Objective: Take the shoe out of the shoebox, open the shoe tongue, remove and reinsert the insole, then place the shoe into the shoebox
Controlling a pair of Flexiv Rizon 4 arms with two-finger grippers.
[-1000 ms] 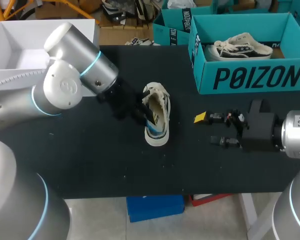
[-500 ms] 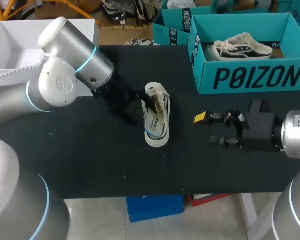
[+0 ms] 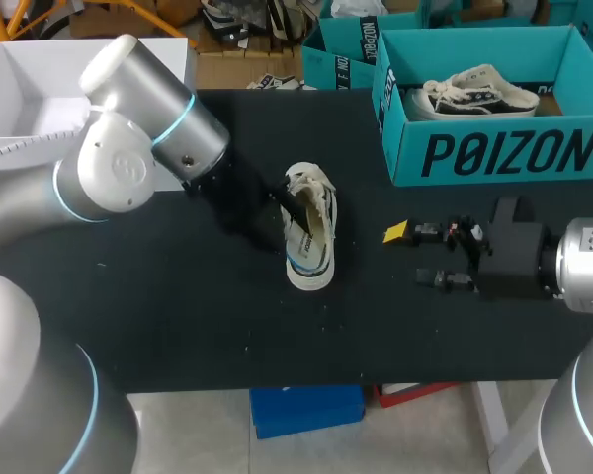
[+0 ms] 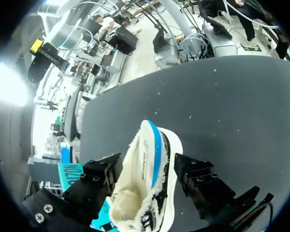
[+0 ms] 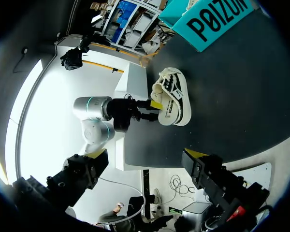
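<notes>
Left tool (image 4: 147, 165) clamped across sneaker (image 3: 309, 240) | sneaker at middle of worktop (image 3: 178, 316), apart from teal shoebox (image 3: 494, 148) | right tool (image 3: 415, 256) released, empty, near right edge | advice: pin sneaker steady so right tool lifts tongue cleanly

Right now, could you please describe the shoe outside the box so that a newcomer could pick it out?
On the black table, left of the teal box, a cream shoe lies at the left tool. Unlike the shoe in the box, it lies on the bare tabletop and shows a blue stripe.
</notes>
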